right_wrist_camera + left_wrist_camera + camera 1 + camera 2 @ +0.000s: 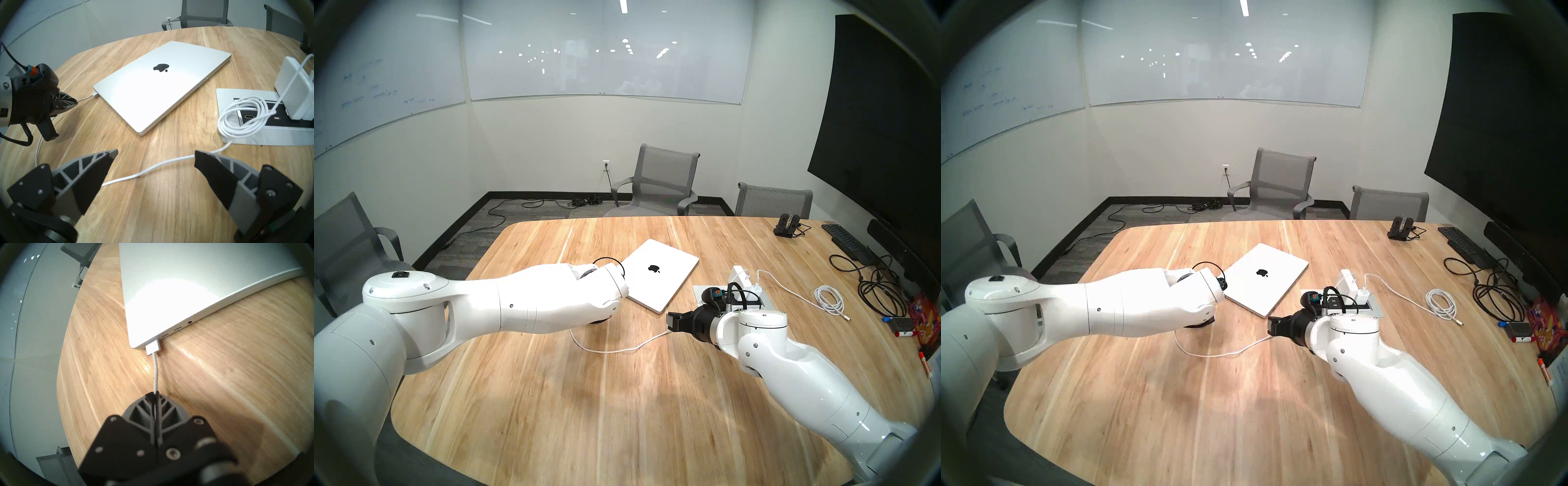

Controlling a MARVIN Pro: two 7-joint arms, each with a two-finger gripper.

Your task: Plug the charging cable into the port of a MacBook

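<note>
Two pincers worked over the pale wooden worktop (551,390). The left pincer (156,394) was clamped tight on the thin white charging cable (155,375), gripping the cord a short way behind its small flat silvery-white plug (152,347). That plug sat against the side edge of the closed silver MacBook (153,91) with the black apple logo, at the corner nearest the left pincer, beside two slot-shaped ports. Behind the grip, the cord trailed in a loose curve across the wood and passed below the spread fingers of the right pincer (155,161), which stood wide open and held nothing. Farther on, the cord rose to a white charger brick (294,95) standing on a grey socket panel (226,95).
</note>
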